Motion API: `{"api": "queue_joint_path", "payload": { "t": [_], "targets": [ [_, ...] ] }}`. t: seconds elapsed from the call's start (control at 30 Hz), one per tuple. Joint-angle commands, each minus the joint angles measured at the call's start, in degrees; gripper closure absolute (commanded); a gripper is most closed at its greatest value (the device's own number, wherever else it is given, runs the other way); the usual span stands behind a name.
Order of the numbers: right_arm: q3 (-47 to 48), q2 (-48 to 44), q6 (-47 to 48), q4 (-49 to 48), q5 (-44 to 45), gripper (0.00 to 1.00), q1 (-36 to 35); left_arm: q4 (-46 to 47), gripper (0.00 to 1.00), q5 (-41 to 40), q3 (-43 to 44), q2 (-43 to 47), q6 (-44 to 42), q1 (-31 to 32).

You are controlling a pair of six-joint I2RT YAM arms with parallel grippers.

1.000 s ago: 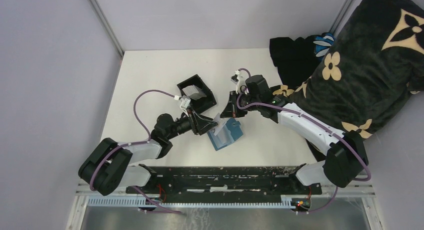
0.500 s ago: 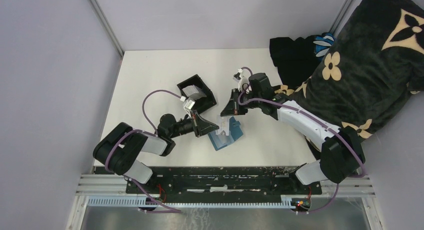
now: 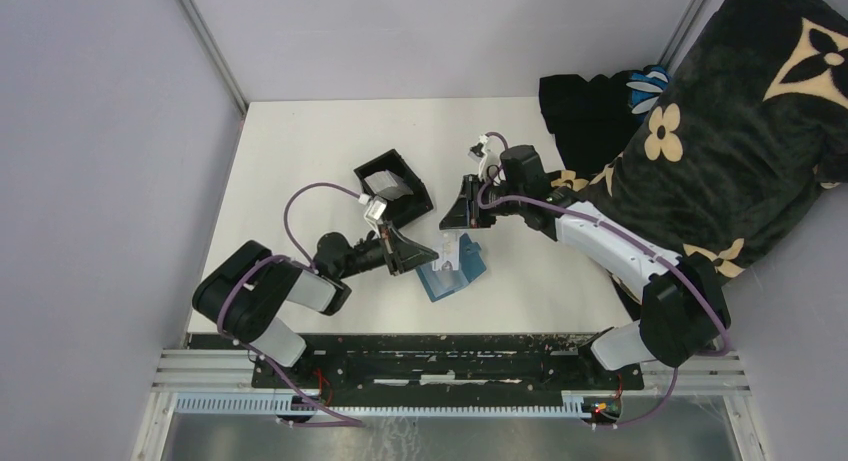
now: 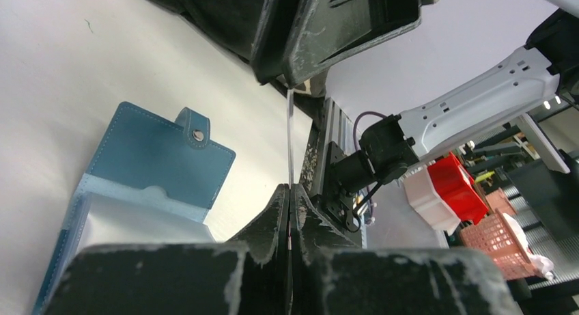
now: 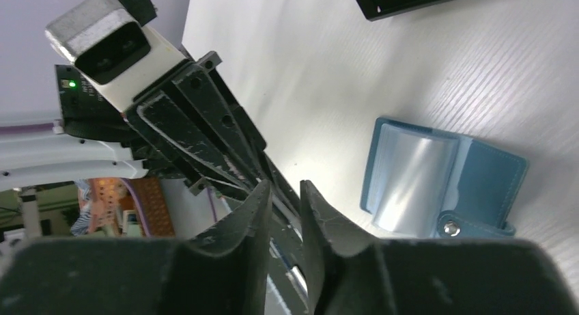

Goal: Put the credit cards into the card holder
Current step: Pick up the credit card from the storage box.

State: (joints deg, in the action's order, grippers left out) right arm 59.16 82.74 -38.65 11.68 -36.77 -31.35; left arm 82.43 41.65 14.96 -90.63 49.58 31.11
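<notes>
White tabletop (image 3: 300, 161) between lavender walls, both arms meeting mid-table. Left gripper (image 4: 289, 200) has its fingers pressed together on a credit card (image 4: 289, 144), seen edge-on and standing out of the tips. Right gripper (image 5: 285, 192) fingers are a slim gap apart at the card's far end; can't tell if they touch it. Card holder (image 3: 455, 271) lies open flat on the table just beside both grippers, clear pocket up, snap tab at one edge. Step looks like a handover to the left, then insertion. Right should back straight off so it doesn't tug the card. Left should lay the card flat, line an edge with the pocket mouth and slide it in low. The holder is loose and may need pinning. Black box (image 3: 393, 186) sits just beside the left gripper with something pale grey inside, maybe more cards, and it crowds the swing. Dark flowered blanket (image 3: 720, 131) at right, well apart.
</notes>
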Motion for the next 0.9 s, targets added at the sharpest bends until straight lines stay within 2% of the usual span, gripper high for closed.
{"api": "queue_joint_path", "payload": {
  "t": [0.0,0.13,0.43,0.87],
  "targets": [
    [0.65,-1.99,2.21,-0.96,3.06,0.66,0.01,2.33,0.97,-3.08,-0.96,4.85,-1.37,-0.26],
    [-0.11,-4.33,3.78,-0.62,6.62,0.54,0.06,-2.46,0.97,-7.14,-1.76,8.73,-2.69,-0.26],
    [-6.58,-8.51,2.50,-6.04,9.40,0.52,-0.01,-6.17,0.97,-16.66,-3.37,12.17,0.06,-0.16],
    [-11.55,-6.23,-1.69,-15.77,4.59,0.52,-0.02,7.85,0.97,-14.74,-2.91,1.69,8.31,-0.14]
  ]
}}
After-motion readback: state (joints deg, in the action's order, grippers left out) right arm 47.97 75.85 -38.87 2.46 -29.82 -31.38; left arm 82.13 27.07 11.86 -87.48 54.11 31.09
